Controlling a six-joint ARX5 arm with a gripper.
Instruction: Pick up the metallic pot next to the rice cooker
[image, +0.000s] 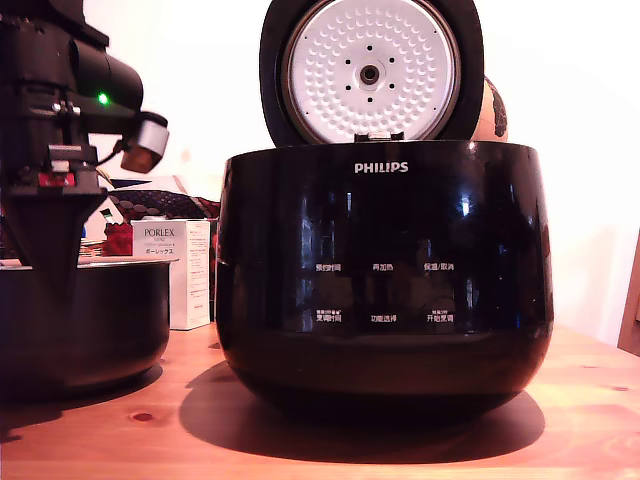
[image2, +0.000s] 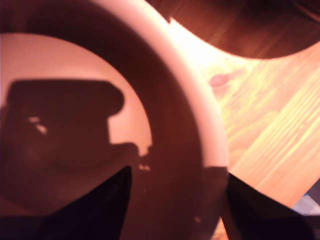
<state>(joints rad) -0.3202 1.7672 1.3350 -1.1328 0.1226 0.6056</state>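
Astride the metallic pot's (image2: 212, 125) rim, the gripper (image2: 175, 200) is standing spread, unclenched; closing off-centre risks slipping off the thin wall.

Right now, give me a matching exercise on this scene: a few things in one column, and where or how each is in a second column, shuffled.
Things:
1. rice cooker
2. metallic pot
3. gripper
4. PORLEX box

Descriptions:
A. white, behind the pot
B. lid standing open, dimpled plate showing
C. fingers straddling the pot's rim
D. at the exterior view's left edge, on the wooden table

Pairs: 1-B, 2-D, 3-C, 4-A
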